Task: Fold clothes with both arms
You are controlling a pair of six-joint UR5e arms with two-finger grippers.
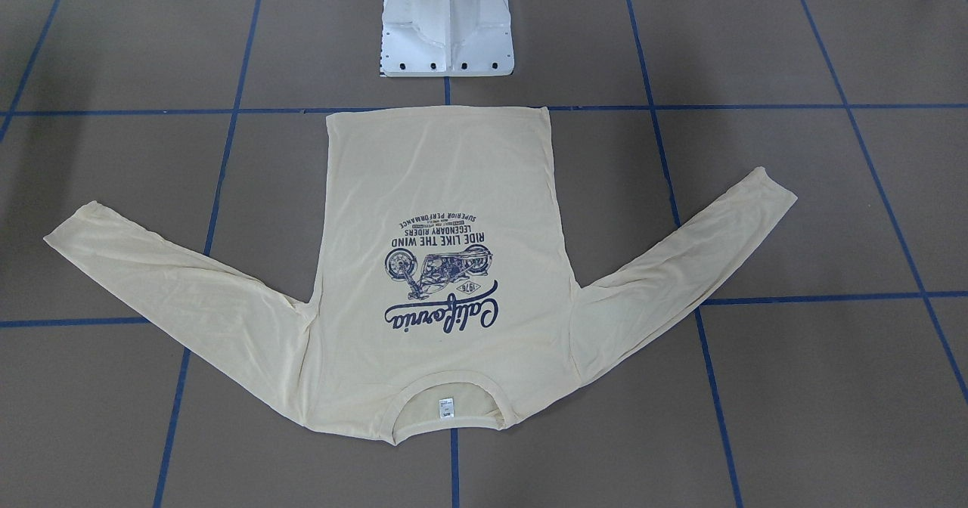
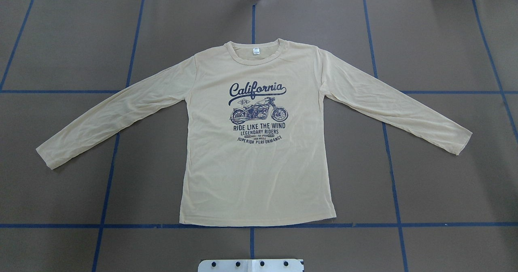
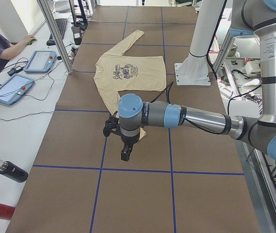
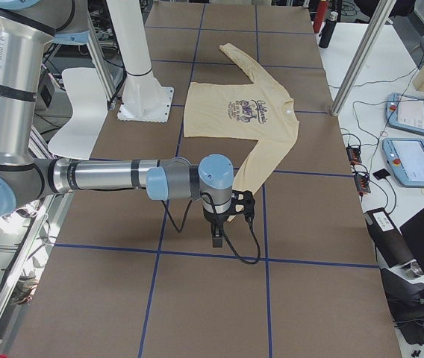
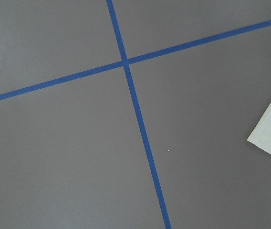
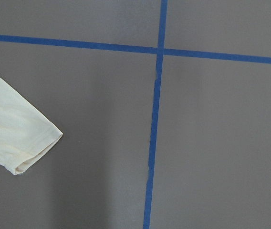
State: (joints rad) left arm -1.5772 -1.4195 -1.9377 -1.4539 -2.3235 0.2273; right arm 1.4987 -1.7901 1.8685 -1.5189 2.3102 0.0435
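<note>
Cream T-shirt (image 2: 259,171) lies flat mid table (image 2: 425,183), sleeves (image 2: 121,110) spread ready for folding; left gripper (image 3: 125,154) and right gripper (image 4: 216,240) hover near the cuffs (image 6: 30,152), parted or closed I cannot tell

Pale cream-yellow long-sleeved T-shirt (image 2: 259,175), navy "California" motorcycle print facing up, flat and unfolded mid-table, collar at 12 o'clock, hem at 6, sleeves spread toward 8 and 4, left arm (image 3: 196,119) and right arm (image 4: 115,177) each stretched level above the table near a cuff
</note>
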